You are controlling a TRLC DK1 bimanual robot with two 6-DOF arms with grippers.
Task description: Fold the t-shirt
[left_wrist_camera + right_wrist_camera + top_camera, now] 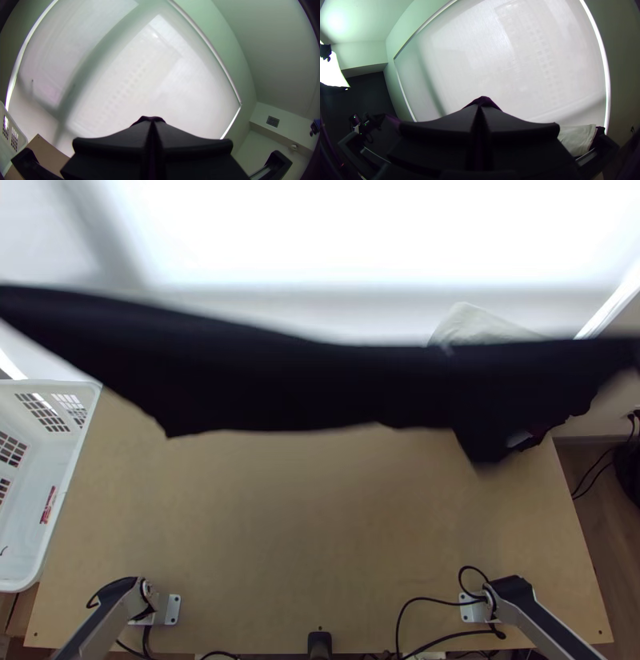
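Note:
The black t-shirt (320, 384) hangs stretched sideways across the top view, raised over the far part of the table. Its upper edge runs nearly straight with a slight sag, and its lower edge is uneven. In the left wrist view my left gripper (152, 124) is shut on a bit of the t-shirt (146, 118), which pokes up behind the fingertips. My right gripper (480, 108), in the right wrist view, is likewise shut on the t-shirt (484, 100). The cloth's outer ends run to the top view's left and right sides.
A white basket (84, 444) stands at the table's left. A pale cloth (472, 324) lies at the far right, partly behind the t-shirt; dark cloth (599, 132) is beside it in the right wrist view. Cables (400, 608) lie along the near edge of the wooden table (320, 516).

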